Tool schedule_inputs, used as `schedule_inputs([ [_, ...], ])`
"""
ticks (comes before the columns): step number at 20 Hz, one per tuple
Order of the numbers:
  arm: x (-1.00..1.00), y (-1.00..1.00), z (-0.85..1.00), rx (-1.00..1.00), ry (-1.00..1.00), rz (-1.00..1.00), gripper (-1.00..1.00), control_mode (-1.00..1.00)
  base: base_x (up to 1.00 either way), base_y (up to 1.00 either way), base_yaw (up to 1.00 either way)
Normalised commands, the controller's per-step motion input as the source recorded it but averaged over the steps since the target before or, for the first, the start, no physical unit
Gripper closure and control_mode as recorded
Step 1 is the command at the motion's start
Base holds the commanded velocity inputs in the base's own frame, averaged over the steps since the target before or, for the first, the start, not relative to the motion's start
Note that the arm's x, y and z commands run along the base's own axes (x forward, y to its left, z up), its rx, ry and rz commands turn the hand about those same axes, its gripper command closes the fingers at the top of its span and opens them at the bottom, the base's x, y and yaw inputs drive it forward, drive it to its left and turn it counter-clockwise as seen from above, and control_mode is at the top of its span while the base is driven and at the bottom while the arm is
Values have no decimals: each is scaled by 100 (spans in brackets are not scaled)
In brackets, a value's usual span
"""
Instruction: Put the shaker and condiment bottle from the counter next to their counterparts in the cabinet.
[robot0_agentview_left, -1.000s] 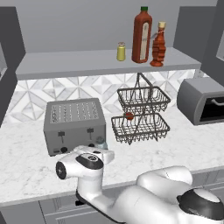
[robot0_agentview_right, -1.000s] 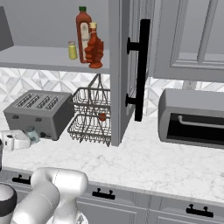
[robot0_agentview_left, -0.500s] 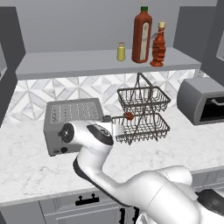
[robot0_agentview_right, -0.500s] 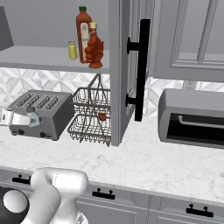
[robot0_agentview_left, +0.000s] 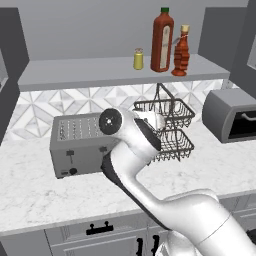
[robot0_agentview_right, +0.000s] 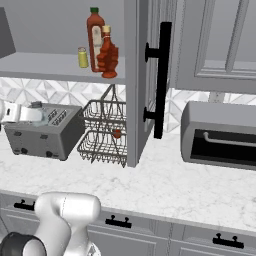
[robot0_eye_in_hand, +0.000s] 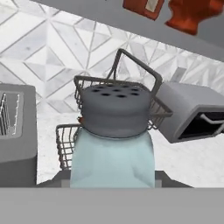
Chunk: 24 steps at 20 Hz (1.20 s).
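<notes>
Holding the shaker (robot0_eye_in_hand: 113, 144) clamped in its gripper (robot0_agentview_right: 31, 114), the arm carries it in front of the wire basket, below the shelf (robot0_agentview_left: 100, 72). Beside the red bottle (robot0_agentview_left: 162, 40), the leaf bottle (robot0_agentview_left: 181, 52) is already shelved; the shaker belongs beside the yellow shaker (robot0_agentview_left: 138, 59).

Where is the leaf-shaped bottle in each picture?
Left base view: leaf bottle at upper right, just right of the tall red bottle.
Right base view: upper left of middle.
Hand view: top right corner, cut by the edge.
Shared landmark: the grey oven, below and right of it.
</notes>
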Motion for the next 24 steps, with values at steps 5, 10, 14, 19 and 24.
schedule_inputs([
  [5,-15,-11,100,0,-3,18,100,-100,0,0,0],
  [10,-3,-11,93,1,-2,13,100,-100,0,0,0],
  [14,1,-22,81,3,-1,2,100,-100,0,0,0],
  [19,0,-11,30,2,-4,7,100,-100,0,0,0],
  [24,18,-3,8,13,-1,7,100,-100,0,0,0],
])
